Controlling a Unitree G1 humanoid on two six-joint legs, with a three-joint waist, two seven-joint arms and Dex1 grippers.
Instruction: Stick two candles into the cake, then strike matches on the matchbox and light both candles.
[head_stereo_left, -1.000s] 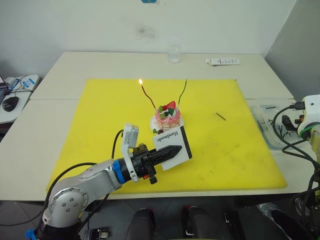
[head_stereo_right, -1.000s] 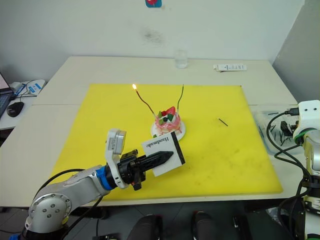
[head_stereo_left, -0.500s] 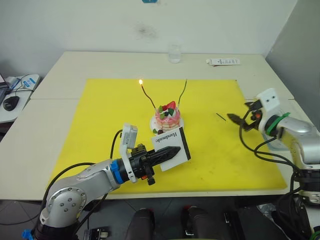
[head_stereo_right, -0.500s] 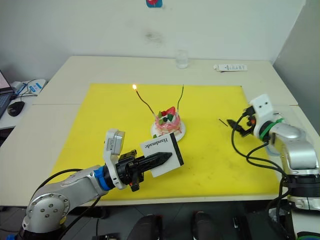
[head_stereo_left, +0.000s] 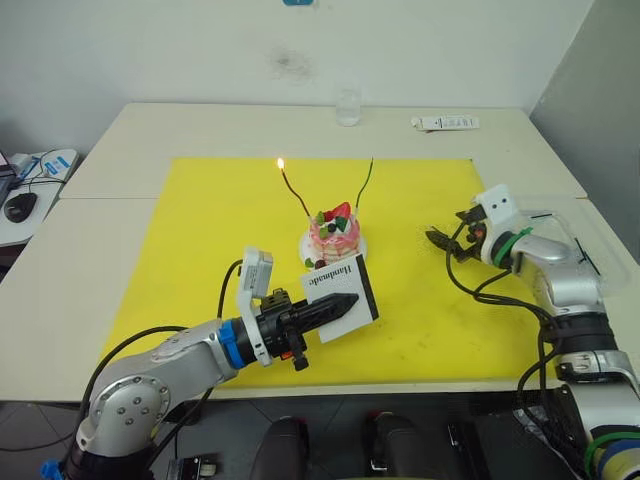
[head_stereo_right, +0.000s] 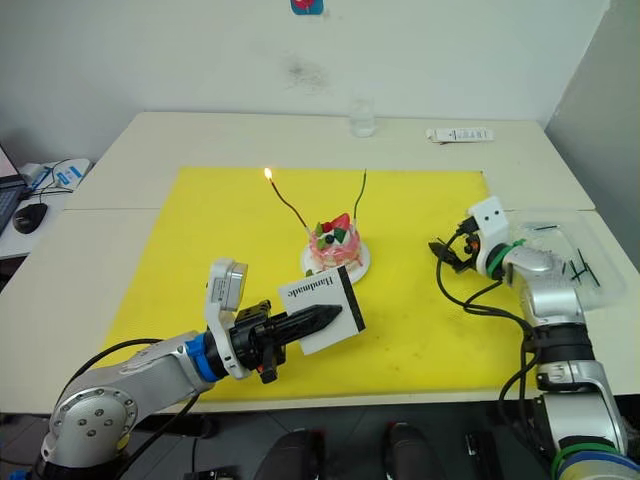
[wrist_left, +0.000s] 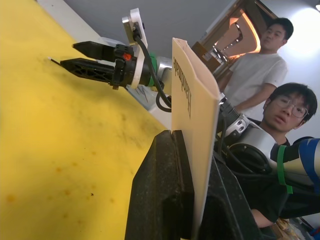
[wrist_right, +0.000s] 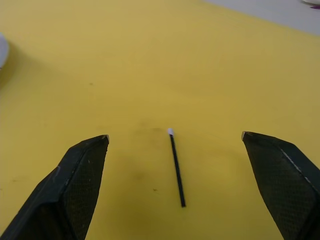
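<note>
The pink cake (head_stereo_left: 335, 232) sits on its white plate (head_stereo_left: 309, 246) mid-mat. Two candles stand in it: the red candle (head_stereo_left: 296, 194) burns with a small flame, the green candle (head_stereo_left: 366, 184) is unlit. My left gripper (head_stereo_left: 350, 299) is shut on the white matchbox (head_stereo_left: 345, 283), holding it on edge just in front of the cake. My right gripper (head_stereo_left: 440, 242) hangs open low over the mat to the right of the cake. In the right wrist view its fingers (wrist_right: 82, 170) straddle a dark match (wrist_right: 176, 172) lying flat on the mat.
A yellow mat (head_stereo_left: 200, 240) covers the table's middle. A glass (head_stereo_left: 347, 105) and a white tube (head_stereo_left: 445, 123) stand at the far edge. A clear tray (head_stereo_right: 560, 215) holding dark sticks sits right of the mat. Two people (wrist_left: 260, 85) are in the left wrist view.
My right arm has swung in from the table's right side to the match on the mat, with its fingers open. The left gripper still holds the matchbox in place.
</note>
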